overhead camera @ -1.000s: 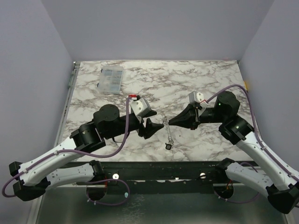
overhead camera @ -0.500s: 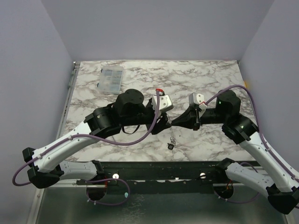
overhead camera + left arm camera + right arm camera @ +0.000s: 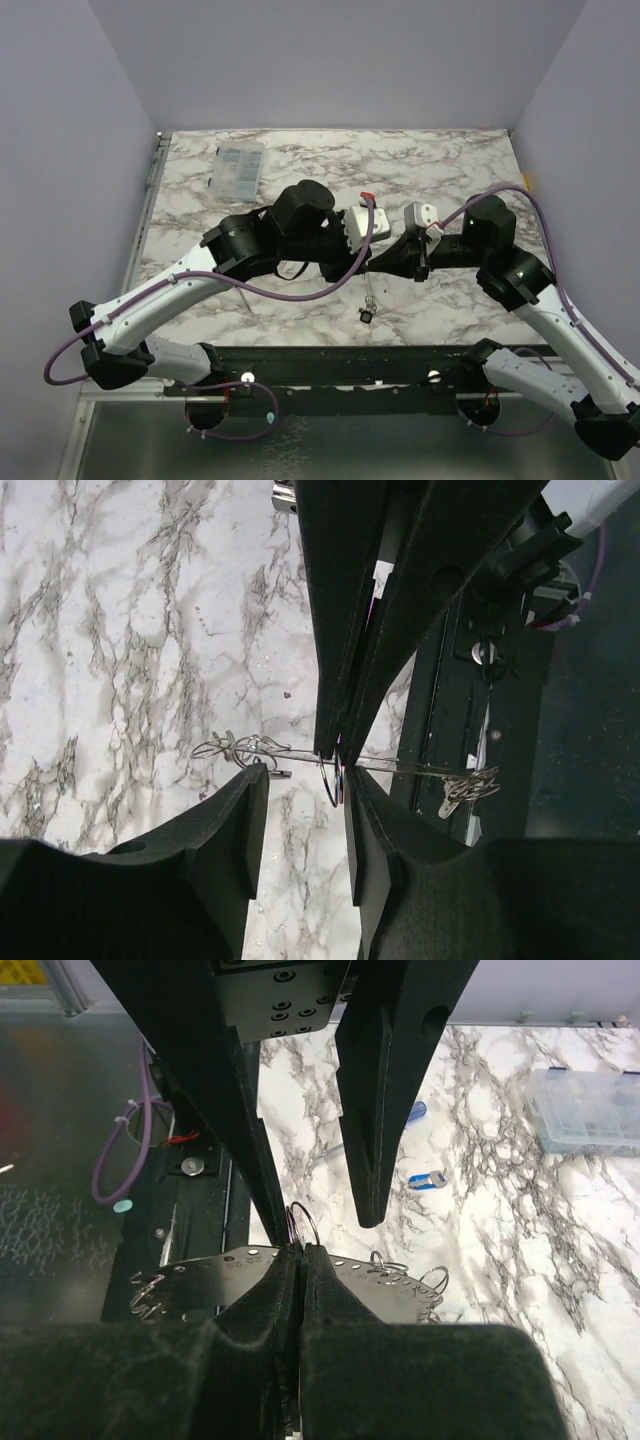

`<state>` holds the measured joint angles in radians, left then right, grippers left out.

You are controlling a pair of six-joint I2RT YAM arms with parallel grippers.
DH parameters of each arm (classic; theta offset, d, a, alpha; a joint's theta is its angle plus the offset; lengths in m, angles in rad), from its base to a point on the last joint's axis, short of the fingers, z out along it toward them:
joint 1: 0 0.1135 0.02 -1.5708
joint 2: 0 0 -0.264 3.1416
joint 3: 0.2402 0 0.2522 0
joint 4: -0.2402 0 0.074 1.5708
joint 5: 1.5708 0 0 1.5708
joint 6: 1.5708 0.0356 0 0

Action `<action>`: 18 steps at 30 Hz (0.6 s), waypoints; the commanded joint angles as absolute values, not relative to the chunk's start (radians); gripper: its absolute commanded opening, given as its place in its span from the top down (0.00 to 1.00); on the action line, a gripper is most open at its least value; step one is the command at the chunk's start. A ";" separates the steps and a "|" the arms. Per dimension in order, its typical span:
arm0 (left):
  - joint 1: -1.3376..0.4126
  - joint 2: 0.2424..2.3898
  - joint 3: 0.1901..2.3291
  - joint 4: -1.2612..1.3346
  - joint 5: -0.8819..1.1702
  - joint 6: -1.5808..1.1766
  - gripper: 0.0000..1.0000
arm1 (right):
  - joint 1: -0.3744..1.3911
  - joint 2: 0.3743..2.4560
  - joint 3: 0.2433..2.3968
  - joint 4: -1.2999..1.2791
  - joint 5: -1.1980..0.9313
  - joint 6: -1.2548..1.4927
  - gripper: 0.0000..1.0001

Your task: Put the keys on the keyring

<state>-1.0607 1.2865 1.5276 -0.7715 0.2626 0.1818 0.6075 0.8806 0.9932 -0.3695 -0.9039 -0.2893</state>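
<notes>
My right gripper is shut on the keyring, a pale perforated band, right at its small metal ring. The band hangs below the meeting grippers in the top view, with a small dark key at its low end. In the left wrist view the band runs across, with wire rings at the left end and keys at the right. My left gripper is open, its fingers either side of the ring below the right gripper's tips. A blue key lies on the marble.
A clear plastic box sits at the table's back left, also in the right wrist view. A second small blue item lies beyond the blue key. The black base rail runs along the near edge.
My left arm has swung right and its open gripper has come up to the right gripper's tips and the ring. The right arm has hardly moved.
</notes>
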 commanded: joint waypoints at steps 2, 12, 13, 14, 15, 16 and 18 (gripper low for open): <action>-1.058 1.330 1.602 -0.847 0.287 0.236 0.61 | 0.616 0.865 1.017 -0.379 -0.889 -0.302 0.99; -1.057 1.367 1.664 -0.903 0.287 0.260 0.59 | 0.627 0.863 1.020 -0.392 -0.855 -0.315 0.99; -1.057 1.370 1.669 -0.908 0.288 0.261 0.59 | 0.627 0.864 1.019 -0.394 -0.852 -0.316 0.99; -1.058 1.371 1.671 -0.912 0.290 0.263 0.59 | 0.627 0.862 1.019 -0.394 -0.853 -0.316 0.99; -1.057 1.373 1.674 -0.915 0.297 0.266 0.59 | 0.629 0.862 1.020 -0.394 -0.852 -0.316 0.99; -1.057 1.375 1.675 -0.916 0.301 0.267 0.59 | 0.629 0.860 1.020 -0.394 -0.851 -0.317 0.99; -1.057 1.379 1.682 -0.917 0.306 0.267 0.58 | 0.629 0.859 1.020 -0.395 -0.849 -0.317 0.99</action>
<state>-1.0603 1.3678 1.6466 -0.8925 0.2733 0.2489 0.6216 0.8787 0.9932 -0.3950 -0.8680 -0.3080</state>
